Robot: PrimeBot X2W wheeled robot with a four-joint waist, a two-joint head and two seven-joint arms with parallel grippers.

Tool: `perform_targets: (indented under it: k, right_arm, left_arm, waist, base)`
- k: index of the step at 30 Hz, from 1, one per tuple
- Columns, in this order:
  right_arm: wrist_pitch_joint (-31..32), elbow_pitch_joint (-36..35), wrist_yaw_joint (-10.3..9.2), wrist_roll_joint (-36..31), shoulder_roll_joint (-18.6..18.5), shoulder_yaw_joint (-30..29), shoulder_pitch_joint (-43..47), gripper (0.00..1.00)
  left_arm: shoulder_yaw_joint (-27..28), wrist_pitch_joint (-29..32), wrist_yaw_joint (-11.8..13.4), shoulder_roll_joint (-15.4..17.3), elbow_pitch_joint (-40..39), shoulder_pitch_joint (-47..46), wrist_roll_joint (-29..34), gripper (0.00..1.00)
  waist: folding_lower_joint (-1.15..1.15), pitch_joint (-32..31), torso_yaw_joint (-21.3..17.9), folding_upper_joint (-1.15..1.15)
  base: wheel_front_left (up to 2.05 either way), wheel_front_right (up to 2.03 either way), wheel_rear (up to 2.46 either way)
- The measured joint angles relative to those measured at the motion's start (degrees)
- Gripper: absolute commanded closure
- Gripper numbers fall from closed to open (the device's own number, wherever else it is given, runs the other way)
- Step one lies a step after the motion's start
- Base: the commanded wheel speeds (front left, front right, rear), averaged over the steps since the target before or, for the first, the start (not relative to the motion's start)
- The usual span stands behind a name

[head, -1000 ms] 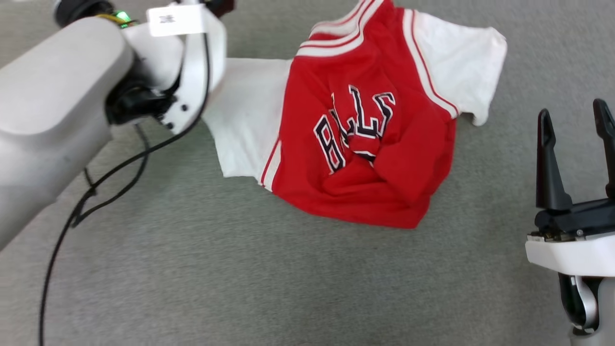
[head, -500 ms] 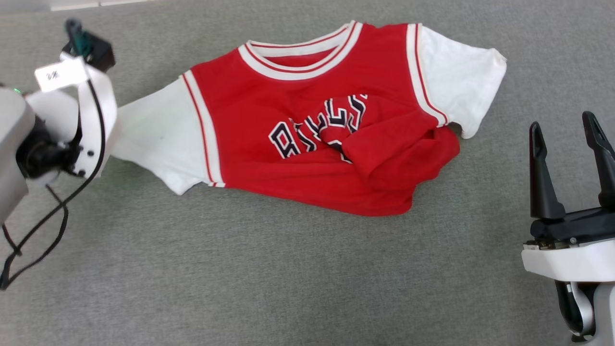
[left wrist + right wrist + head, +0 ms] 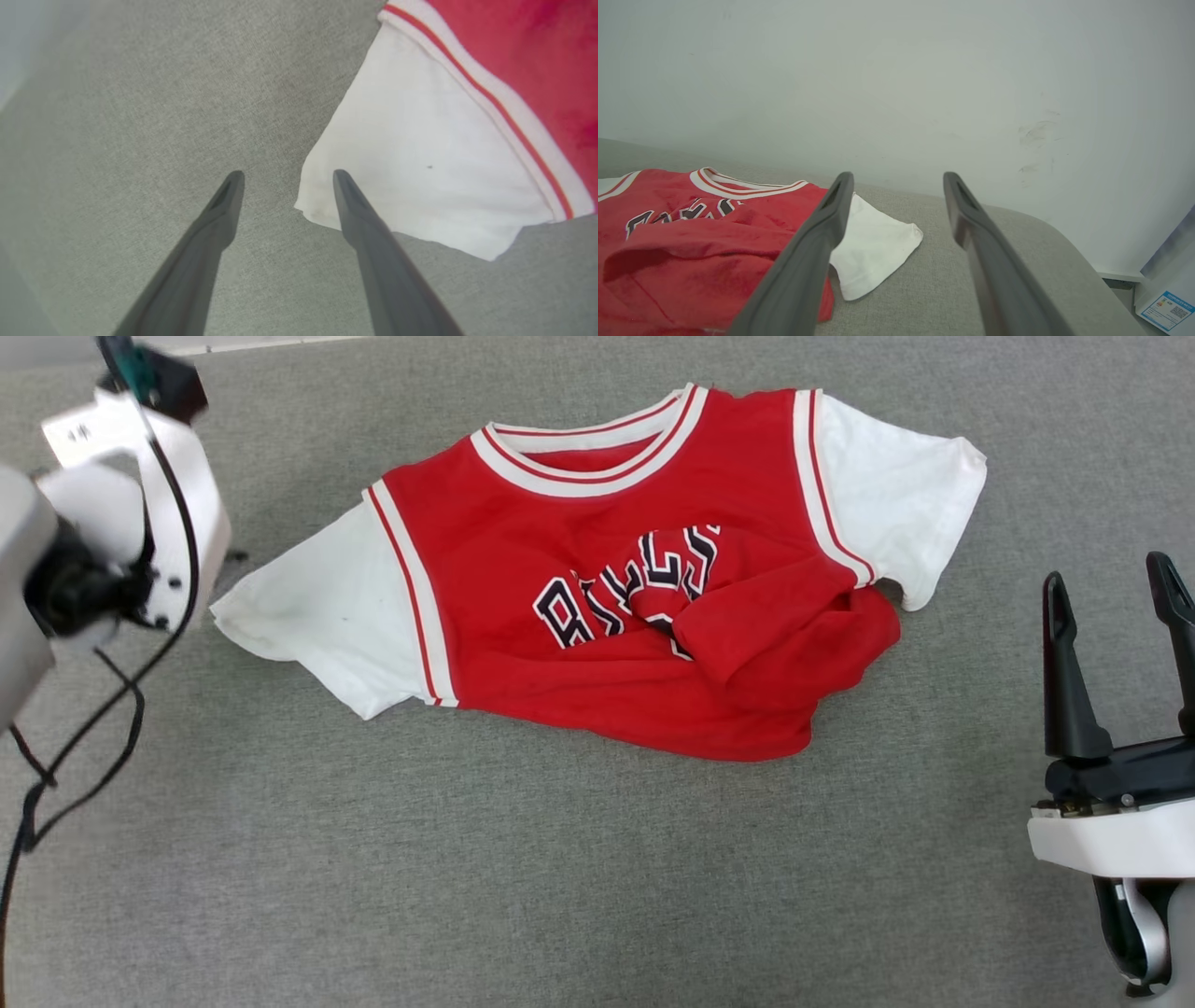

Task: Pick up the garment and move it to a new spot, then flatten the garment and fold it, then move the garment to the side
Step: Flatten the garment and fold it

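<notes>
L claw (image 3: 287, 173), jaws apart, by garment (image 3: 420, 154) sleeve

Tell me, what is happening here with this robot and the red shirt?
A two-armed robot is handling a small red jersey, which lies face up on a grey cloth surface. The left gripper is open beside the tip of one white sleeve, holding nothing. The right gripper is open too, apart from it. The jersey's lower part is bunched up, so flattening and folding are not yet done.
</notes>
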Motion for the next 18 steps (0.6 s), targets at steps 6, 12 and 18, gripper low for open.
perform_targets:
  k: [6, 12, 18]
  right_arm:
    - [0.00, -0.38, 0.00, 0.11, -0.42, 0.25, -0.76, 0.00]
    - [0.00, -0.70, -0.01, 0.20, -0.60, 0.93, -1.88, 0.00]
    - [0.00, -0.85, 0.00, 0.18, -0.82, 0.77, -2.49, 0.00]
  left_arm:
    - [0.38, 5.36, -0.66, -0.10, -0.47, -3.76, -1.05, 0.00]
    - [-0.05, 6.92, -0.57, -0.40, 0.26, -2.25, -2.15, 0.00]
    - [-0.31, 6.80, -0.65, -0.24, 0.43, 1.24, -2.15, 0.00]
  waist:
    - [0.00, 0.91, 0.12, 0.00]
    - [0.00, 3.10, -0.79, 0.00]
    - [0.00, 4.58, -1.40, 0.00]
  base:
    - [0.00, 0.00, 0.00]
    - [0.00, 0.00, 0.00]
    - [0.00, 0.00, 0.00]
